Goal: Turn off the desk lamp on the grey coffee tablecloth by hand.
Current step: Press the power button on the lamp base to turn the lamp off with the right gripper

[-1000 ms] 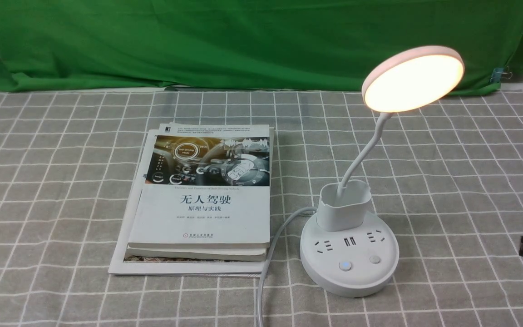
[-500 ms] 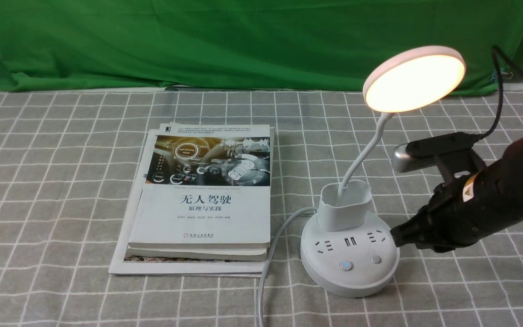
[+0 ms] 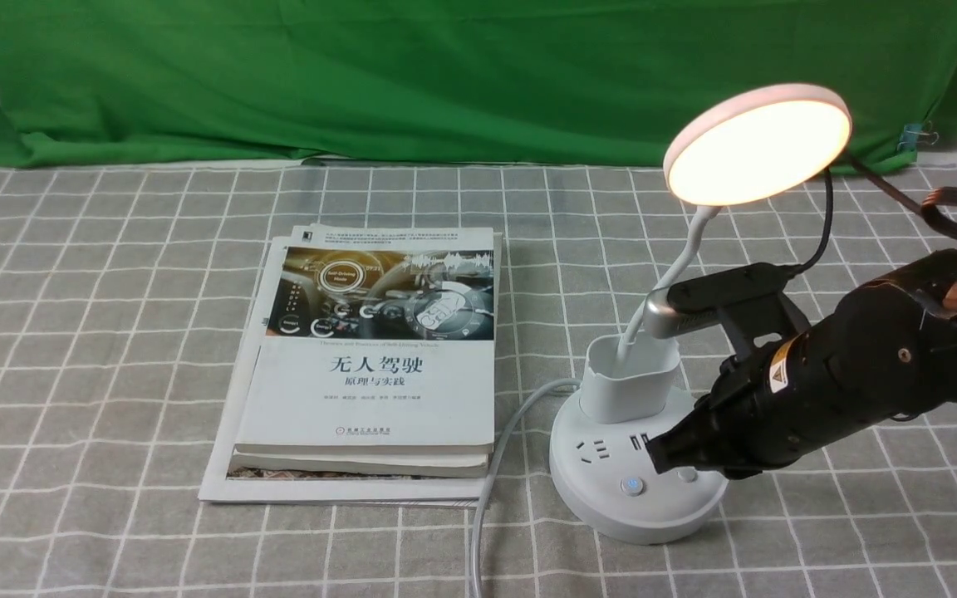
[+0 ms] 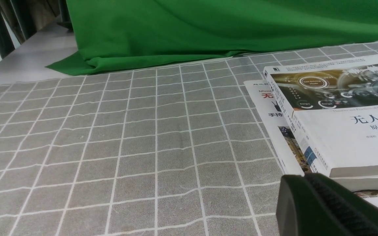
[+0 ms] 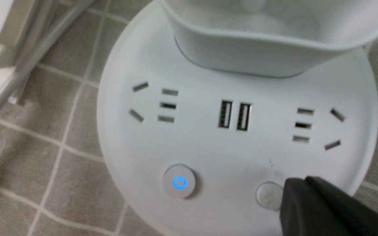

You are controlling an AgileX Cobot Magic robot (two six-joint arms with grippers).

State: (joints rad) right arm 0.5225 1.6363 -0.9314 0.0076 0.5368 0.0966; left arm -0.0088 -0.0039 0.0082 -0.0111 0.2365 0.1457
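The white desk lamp (image 3: 757, 145) stands on the grey grid tablecloth (image 3: 113, 332), its disc head glowing warm. Its round base (image 3: 603, 511) carries sockets, a blue-lit power button (image 3: 631, 487) and a plain grey button (image 3: 685, 475). My right gripper (image 3: 655, 450) is shut and empty, its tip low over the base just above the two buttons. In the right wrist view the tip (image 5: 294, 188) sits at the edge of the grey button (image 5: 267, 195), beside the blue button (image 5: 179, 182). My left gripper (image 4: 304, 178) is shut, raised at the front left edge.
A stack of books (image 3: 370, 365) lies left of the lamp, also in the left wrist view (image 4: 336, 114). The lamp's white cord (image 3: 487, 482) runs between books and base toward the front edge. A green backdrop cloth (image 3: 445, 75) hangs at the back.
My right arm has come in from the right edge and moved left and down, until its shut tip is over the lamp base by the buttons. The lamp stays lit.
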